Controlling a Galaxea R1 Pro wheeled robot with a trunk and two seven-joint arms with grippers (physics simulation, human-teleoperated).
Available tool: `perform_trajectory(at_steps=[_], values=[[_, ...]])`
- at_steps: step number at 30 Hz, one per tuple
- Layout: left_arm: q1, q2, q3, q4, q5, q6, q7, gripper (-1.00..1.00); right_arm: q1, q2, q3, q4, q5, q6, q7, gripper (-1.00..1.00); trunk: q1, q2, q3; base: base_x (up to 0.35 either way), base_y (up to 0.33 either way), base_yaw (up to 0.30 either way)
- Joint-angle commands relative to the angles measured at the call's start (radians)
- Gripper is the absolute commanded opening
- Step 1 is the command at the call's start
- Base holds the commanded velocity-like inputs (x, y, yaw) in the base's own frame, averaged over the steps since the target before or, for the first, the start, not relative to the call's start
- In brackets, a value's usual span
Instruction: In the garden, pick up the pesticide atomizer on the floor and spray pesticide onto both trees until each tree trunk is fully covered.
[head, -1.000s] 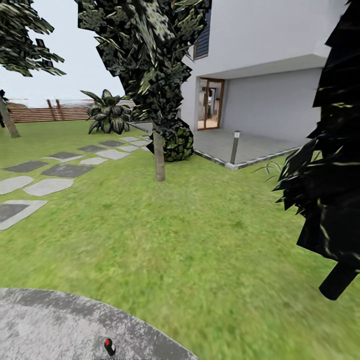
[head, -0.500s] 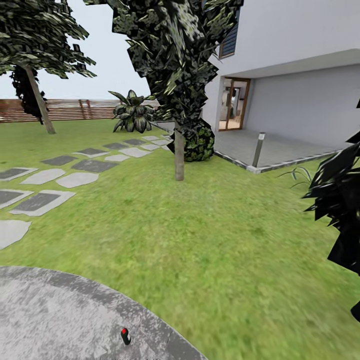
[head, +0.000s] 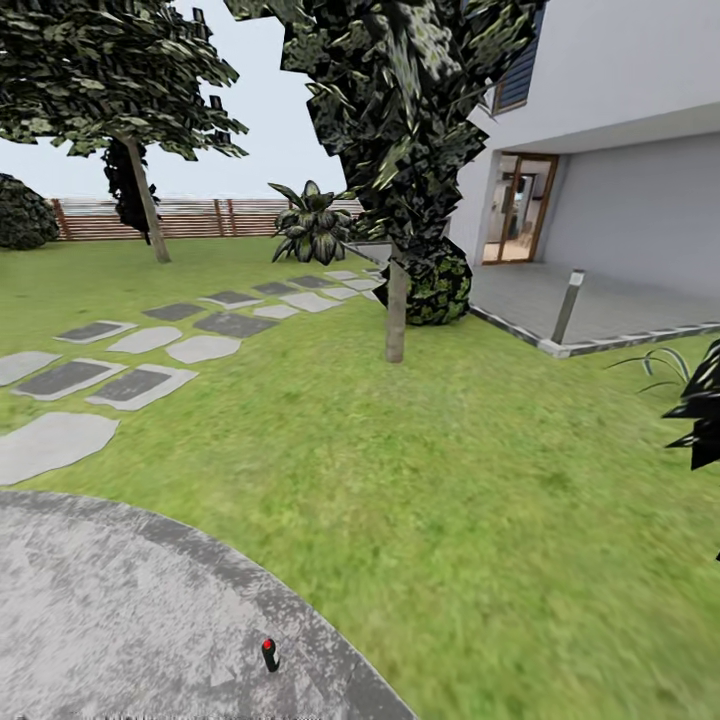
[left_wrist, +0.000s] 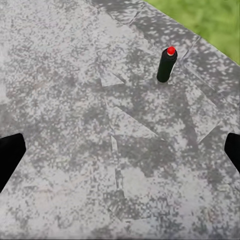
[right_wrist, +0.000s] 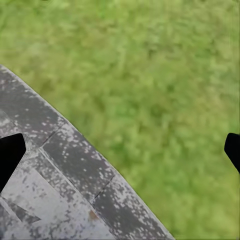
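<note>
Atomizer stood upright on paving, lower centre of the head view; trunk upper centre. Both grippers' jaws spread, holding nothing.

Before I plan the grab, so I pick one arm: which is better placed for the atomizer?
Probably left. Its wrist view has the pesticide atomizer upright on the concrete paving, ahead between the open fingers. The right wrist view looks over the paving edge and lawn.
</note>
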Motion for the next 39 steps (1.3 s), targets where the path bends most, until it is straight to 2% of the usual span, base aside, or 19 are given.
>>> perform_trajectory(at_steps=[1, 17, 20, 23, 26, 28, 30, 32, 35, 39], values=[[-0.001, 0.000, -0.002, 0.001, 0.010, -0.003, -0.001, 1.00, 0.000, 0.000, 0.000, 0.000, 0.000, -0.003, 0.000, 1.00, 0.000, 0.000, -0.001, 0.000, -0.001, 0.277], [-0.003, -0.002, -0.002, -0.002, 0.012, 0.007, 0.000, 1.00, 0.000, 0.000, 0.000, -0.005, 0.000, -0.003, -0.001, 1.00, 0.000, 0.000, -0.001, 0.000, 0.000, 0.255], [-0.015, -0.003, -0.003, -0.008, 0.010, 0.012, 0.002, 1.00, 0.000, 0.000, 0.001, -0.008, 0.000, -0.002, -0.001, 1.00, 0.000, 0.000, -0.001, 0.000, 0.000, 0.088], [-0.062, -0.004, -0.004, -0.012, 0.008, 0.033, 0.001, 1.00, -0.011, 0.001, 0.002, -0.052, 0.002, 0.001, -0.001, 1.00, 0.000, 0.000, -0.001, 0.000, 0.000, 0.023], [-0.145, -0.002, -0.006, -0.007, 0.006, 0.094, -0.001, 1.00, -0.053, 0.000, 0.002, -0.118, 0.004, 0.008, 0.000, 1.00, 0.000, 0.000, -0.001, 0.000, 0.000, 0.008], [-0.206, -0.002, -0.006, -0.009, 0.005, 0.166, -0.003, 1.00, -0.103, -0.001, 0.003, -0.145, 0.005, 0.014, 0.001, 1.00, 0.000, 0.000, -0.001, 0.000, 0.000, 0.003], [-0.241, -0.004, -0.007, -0.012, 0.002, 0.218, -0.003, 1.00, -0.148, -0.002, 0.003, -0.154, 0.006, 0.033, 0.001, 1.00, 0.000, 0.000, -0.001, 0.000, 0.000, 0.001], [-0.273, -0.005, -0.011, -0.014, -0.001, 0.266, -0.004, 1.00, -0.214, -0.003, 0.003, -0.161, 0.004, 0.112, 0.004, 1.00, 0.000, 0.000, -0.001, 0.000, 0.000, 0.000], [-0.279, -0.004, -0.018, -0.014, -0.002, 0.280, -0.005, 1.00, -0.249, -0.002, 0.004, -0.165, 0.004, 0.199, 0.007, 1.00, 0.000, 0.000, -0.001, 0.000, 0.000, 0.000], [-0.280, -0.005, -0.021, -0.016, -0.002, 0.282, -0.006, 1.00, -0.255, -0.001, 0.006, -0.168, 0.003, 0.216, 0.010, 1.00, 0.000, 0.000, -0.001, 0.000, 0.000, 0.000]])
